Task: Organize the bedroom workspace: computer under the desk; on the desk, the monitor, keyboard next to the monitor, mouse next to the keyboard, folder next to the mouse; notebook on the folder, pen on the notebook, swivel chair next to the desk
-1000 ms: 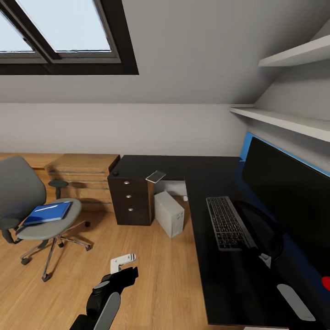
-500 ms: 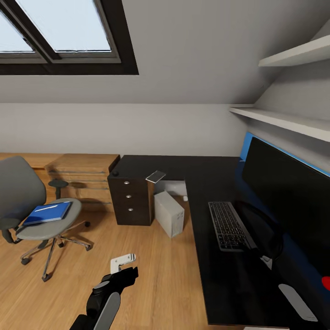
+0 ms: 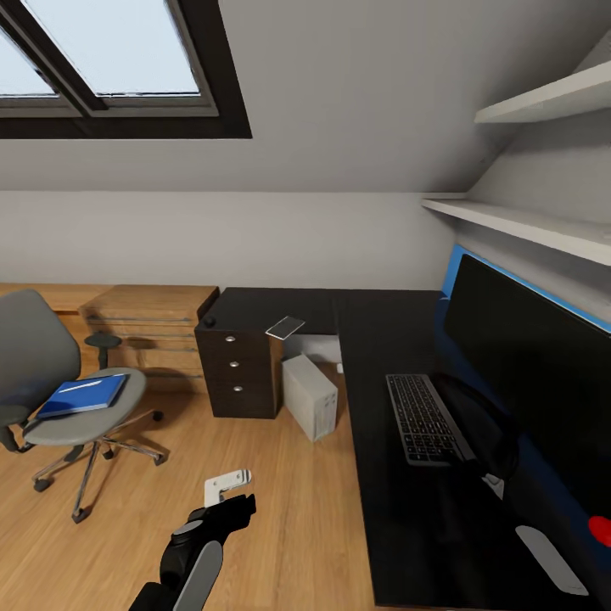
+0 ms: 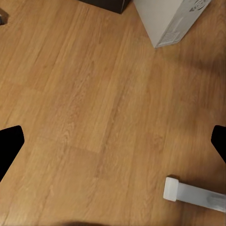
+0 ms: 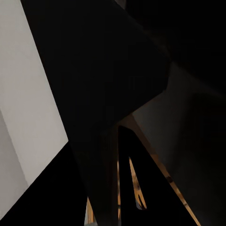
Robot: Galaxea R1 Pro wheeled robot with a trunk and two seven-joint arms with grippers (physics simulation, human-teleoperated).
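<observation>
Since the earlier frame only the view has swung slightly right, while the folder [image 3: 83,395] lies on the swivel chair [image 3: 51,390], the keyboard [image 3: 422,417] before the monitor [image 3: 530,361], the left gripper [image 3: 227,485] spread, the right's state unreadable.

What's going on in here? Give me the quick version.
A two-armed robot is tidying a bedroom workspace, with the keyboard before the monitor and the state of its right claw unreadable. Its left claw hangs open over the wood floor. The monitor is on the desk, and the computer stands on the floor at the desk's inner corner. The blue folder lies on the chair, away from the desk.
</observation>
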